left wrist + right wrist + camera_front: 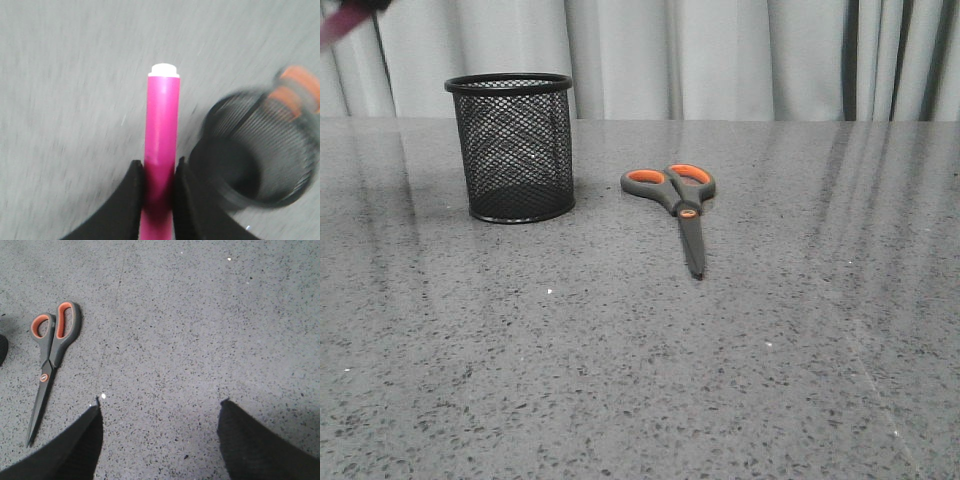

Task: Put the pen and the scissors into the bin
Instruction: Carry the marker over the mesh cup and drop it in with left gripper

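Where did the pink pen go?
The pink pen is off the table, clamped in the left pincer. In the left wrist view it hangs beside the black mesh cup, not yet inside it.

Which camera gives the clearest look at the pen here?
The left wrist view: the pen fills the middle, magenta with a white tip, clamped in the left gripper. The front view catches only a blurred magenta end at its top-left corner. The right wrist view misses it.

Front view: low, level across table (620, 380). Wrist views: overhead, looking down, close. Shared by all: scissors (678, 200) on tabletop.
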You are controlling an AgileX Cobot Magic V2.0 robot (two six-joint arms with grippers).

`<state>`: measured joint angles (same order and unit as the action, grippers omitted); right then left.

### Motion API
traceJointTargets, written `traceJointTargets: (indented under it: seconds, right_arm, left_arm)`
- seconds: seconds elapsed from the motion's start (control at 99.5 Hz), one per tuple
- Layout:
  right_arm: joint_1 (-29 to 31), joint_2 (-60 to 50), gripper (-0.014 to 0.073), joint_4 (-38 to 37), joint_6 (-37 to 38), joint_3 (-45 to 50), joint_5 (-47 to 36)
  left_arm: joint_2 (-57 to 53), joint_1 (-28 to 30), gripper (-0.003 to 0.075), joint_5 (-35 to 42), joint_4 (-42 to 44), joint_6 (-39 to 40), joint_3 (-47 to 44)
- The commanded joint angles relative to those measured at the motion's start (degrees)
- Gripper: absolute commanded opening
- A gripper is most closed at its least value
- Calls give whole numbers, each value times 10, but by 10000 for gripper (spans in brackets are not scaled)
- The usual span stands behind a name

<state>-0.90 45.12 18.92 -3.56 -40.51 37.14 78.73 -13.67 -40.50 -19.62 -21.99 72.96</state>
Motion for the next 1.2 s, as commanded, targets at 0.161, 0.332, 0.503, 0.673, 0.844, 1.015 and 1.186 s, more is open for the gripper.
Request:
traceJointTargets:
  seconds: [0.161,0.332,0.503,0.673,0.844,1.015,1.186]
  right_arm:
    - [3,0,443,5,-8,-20,-29]
    - [3,0,443,5,-8,-20,-29]
    - [3,0,443,5,-8,-20,-28]
    - [3,0,443,5,-8,-20,-27]
    - [3,0,443,5,-8,-20,-27]
    - [3,0,443,5,-8,-20,-27]
    - [3,0,443,5,-8,-20,-26]
  left_arm:
    - [-14,-93,-22,164,-80,-48,20]
    - [24,-125,-22,225,-80,-48,20]
    - [60,-130,-22,215,-80,-48,20]
    - [88,-130,-22,212,-80,-48,20]
    - [107,-130,-22,186,-80,-48,20]
    - [109,-129,-21,184,-77,-48,20]
    - [109,-116,-20,168,-75,-48,20]
